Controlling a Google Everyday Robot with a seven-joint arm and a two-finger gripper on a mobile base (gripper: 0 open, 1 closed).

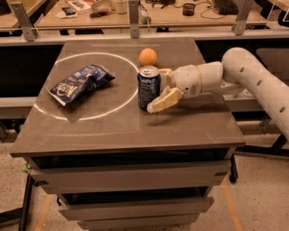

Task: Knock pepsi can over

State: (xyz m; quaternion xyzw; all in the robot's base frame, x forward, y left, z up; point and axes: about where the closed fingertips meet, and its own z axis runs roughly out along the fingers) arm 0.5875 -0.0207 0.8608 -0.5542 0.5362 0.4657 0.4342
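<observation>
The pepsi can (148, 86), dark blue with white markings and a silver top rim, stands upright near the middle of the grey table (126, 126), on the white circle's right edge. My gripper (159, 88) reaches in from the right on a white arm. It is open, and its two cream fingers spread around the can's right side. The near finger (163, 101) lies low by the can's base. The far finger (164, 72) sits by the can's top rim. The fingers look to be touching the can or almost so.
An orange fruit (147, 57) sits just behind the can. A blue-and-white snack bag (81, 82) lies inside the white circle at the left. A cluttered desk (135, 11) runs along the back. The table's front edge drops to drawers.
</observation>
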